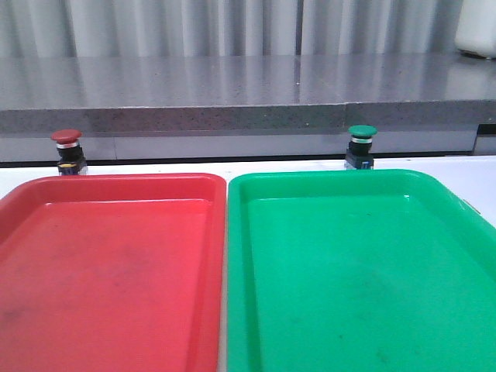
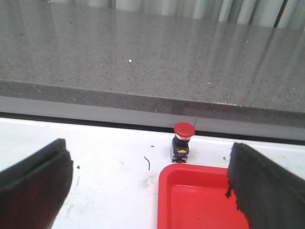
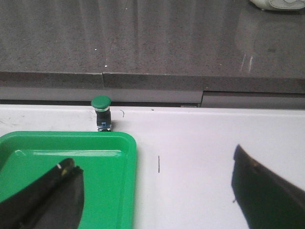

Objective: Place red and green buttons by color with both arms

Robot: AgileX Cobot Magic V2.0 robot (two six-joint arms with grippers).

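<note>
The red button (image 1: 67, 150) stands upright on the white table just behind the red tray's (image 1: 108, 180) far left rim; it also shows in the left wrist view (image 2: 183, 141). The green button (image 1: 360, 146) stands upright just behind the green tray's (image 1: 325, 177) far rim; it also shows in the right wrist view (image 3: 102, 112). My left gripper (image 2: 150, 183) is open and empty, well short of the red button. My right gripper (image 3: 157, 191) is open and empty, well short of the green button. Neither gripper shows in the front view.
A raised grey stone ledge (image 1: 248, 85) runs along the back, right behind both buttons. The red tray (image 2: 200, 200) and the green tray (image 3: 71, 162) lie side by side, filling the near table. A white object (image 1: 477, 31) sits on the ledge at far right.
</note>
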